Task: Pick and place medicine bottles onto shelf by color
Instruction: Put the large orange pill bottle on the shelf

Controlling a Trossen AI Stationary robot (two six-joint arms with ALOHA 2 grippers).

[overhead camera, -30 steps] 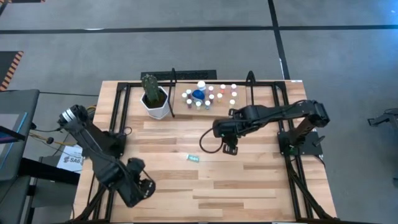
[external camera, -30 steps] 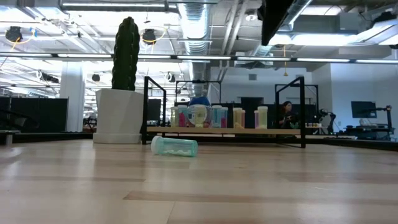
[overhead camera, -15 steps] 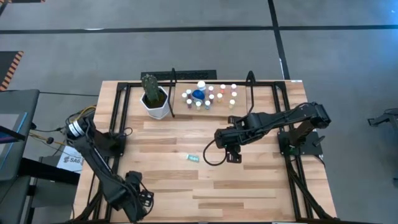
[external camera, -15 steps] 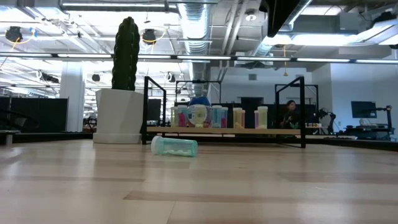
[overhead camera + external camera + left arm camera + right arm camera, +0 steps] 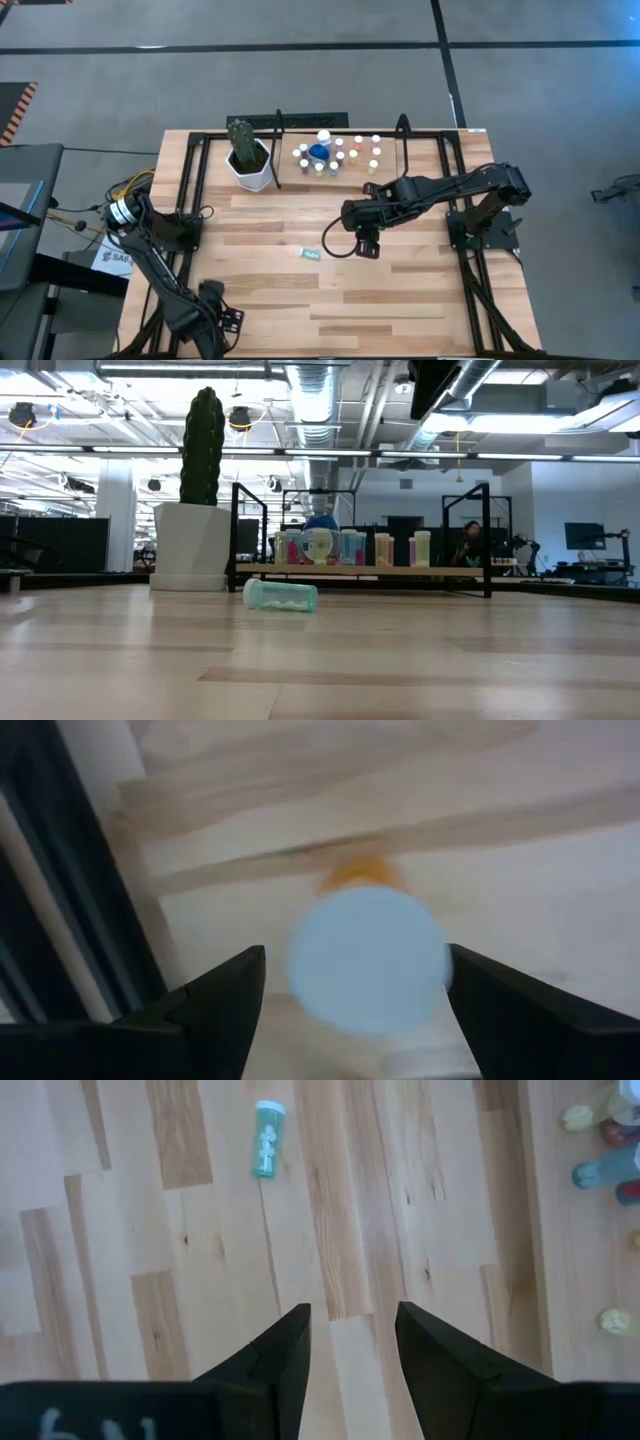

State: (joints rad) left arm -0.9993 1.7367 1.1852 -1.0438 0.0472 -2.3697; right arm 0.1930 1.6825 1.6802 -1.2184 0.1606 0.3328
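One teal bottle (image 5: 310,253) lies left of the right gripper (image 5: 364,243), whose empty fingers (image 5: 285,1350) are spread.

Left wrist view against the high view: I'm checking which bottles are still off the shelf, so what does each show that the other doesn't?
Only the left wrist view shows an orange bottle with a white cap, seen cap-on between the open jaws of the left gripper.

Only the high view shows the teal bottle lying loose mid-table, the shelf with its standing bottles, the cactus pot and the right gripper.

Both show the plank tabletop and the black frame at the left arm's edge.
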